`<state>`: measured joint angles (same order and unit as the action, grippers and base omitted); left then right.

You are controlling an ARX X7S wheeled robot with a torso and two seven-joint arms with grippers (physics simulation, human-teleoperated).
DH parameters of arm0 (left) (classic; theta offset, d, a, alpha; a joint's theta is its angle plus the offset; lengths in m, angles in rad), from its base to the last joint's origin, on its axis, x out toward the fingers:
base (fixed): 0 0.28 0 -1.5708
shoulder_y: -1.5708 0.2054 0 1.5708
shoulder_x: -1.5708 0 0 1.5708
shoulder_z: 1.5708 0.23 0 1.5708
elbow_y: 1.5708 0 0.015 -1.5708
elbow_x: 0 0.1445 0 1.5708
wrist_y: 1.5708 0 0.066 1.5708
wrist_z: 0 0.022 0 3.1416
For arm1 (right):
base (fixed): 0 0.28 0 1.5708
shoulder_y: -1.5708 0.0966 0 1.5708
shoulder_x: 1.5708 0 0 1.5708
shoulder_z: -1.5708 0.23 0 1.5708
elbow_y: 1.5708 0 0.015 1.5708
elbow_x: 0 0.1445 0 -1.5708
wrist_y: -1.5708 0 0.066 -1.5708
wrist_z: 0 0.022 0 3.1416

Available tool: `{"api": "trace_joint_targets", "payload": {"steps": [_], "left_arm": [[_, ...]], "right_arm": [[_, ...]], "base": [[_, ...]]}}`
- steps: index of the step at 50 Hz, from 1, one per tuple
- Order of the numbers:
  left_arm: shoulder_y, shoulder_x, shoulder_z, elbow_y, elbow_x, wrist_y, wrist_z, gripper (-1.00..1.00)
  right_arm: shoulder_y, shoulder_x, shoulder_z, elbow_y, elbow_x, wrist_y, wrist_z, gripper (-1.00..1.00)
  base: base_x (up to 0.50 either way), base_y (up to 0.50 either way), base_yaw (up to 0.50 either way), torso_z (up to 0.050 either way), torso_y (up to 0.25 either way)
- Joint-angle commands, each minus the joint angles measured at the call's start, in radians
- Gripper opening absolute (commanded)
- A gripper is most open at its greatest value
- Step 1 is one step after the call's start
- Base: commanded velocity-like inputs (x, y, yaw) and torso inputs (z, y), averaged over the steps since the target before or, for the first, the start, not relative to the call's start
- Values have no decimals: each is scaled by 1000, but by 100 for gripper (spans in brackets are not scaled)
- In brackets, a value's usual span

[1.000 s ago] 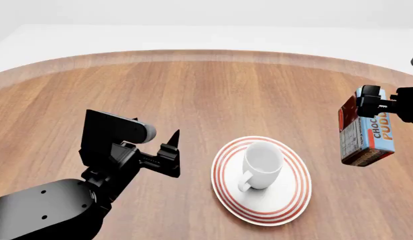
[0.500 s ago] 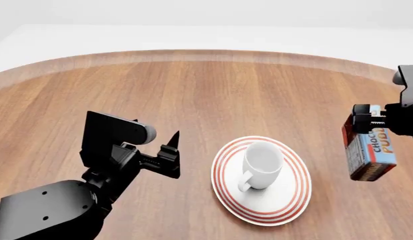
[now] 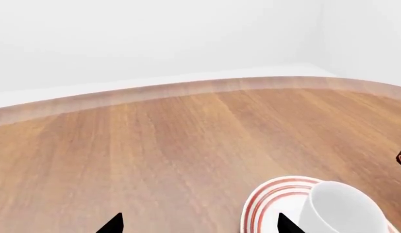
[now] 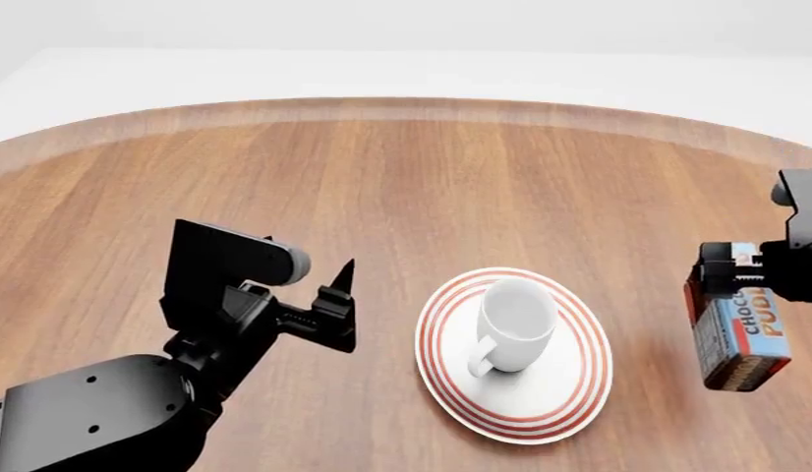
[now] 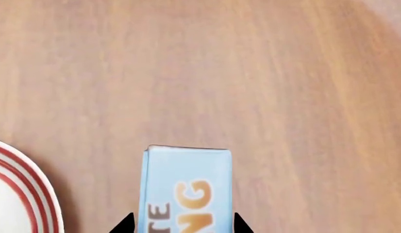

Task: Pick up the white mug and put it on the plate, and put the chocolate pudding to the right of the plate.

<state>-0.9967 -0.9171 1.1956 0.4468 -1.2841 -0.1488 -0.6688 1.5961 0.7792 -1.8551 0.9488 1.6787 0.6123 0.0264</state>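
Note:
The white mug stands upright on the red-ringed plate, handle toward the front; both also show in the left wrist view, the mug and the plate. My right gripper is shut on the chocolate pudding and holds it upright to the right of the plate, just above the table. In the right wrist view the carton sits between the jaws, the plate's rim to one side. My left gripper is open and empty, left of the plate.
The round wooden table curves away at the back, its edge meeting a white floor. The wood around the plate and under the carton is bare. My left arm fills the lower left.
My right gripper has carried the chocolate pudding down and slightly to the right, nearer the table. The left arm, mug and plate have not moved.

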Motion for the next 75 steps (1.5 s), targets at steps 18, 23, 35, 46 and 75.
{"api": "trace_joint_targets", "payload": {"steps": [18, 23, 35, 46, 75], "left_arm": [[0, 12, 2, -1, 1, -15, -11, 100], [-2, 18, 3, -3, 1, -20, -12, 100], [7, 20, 3, -10, 3, -16, -8, 100], [10, 23, 2, -11, 2, -16, -10, 100], [11, 14, -8, 4, 0, -13, -8, 100]], "right_arm": [[-133, 10, 34, 97, 12, -78, -47, -100], [-147, -3, 34, 129, 12, -82, -57, -100], [-182, -21, 35, 153, 7, -99, -72, 100], [-196, -29, 38, 167, 5, -105, -77, 100], [264, 184, 20, -366, -146, 37, 143, 100]], "base": [[0, 0, 0, 0, 0], [0, 0, 0, 0, 0], [0, 0, 0, 0, 0], [0, 0, 0, 0, 0], [0, 0, 0, 0, 0]]}}
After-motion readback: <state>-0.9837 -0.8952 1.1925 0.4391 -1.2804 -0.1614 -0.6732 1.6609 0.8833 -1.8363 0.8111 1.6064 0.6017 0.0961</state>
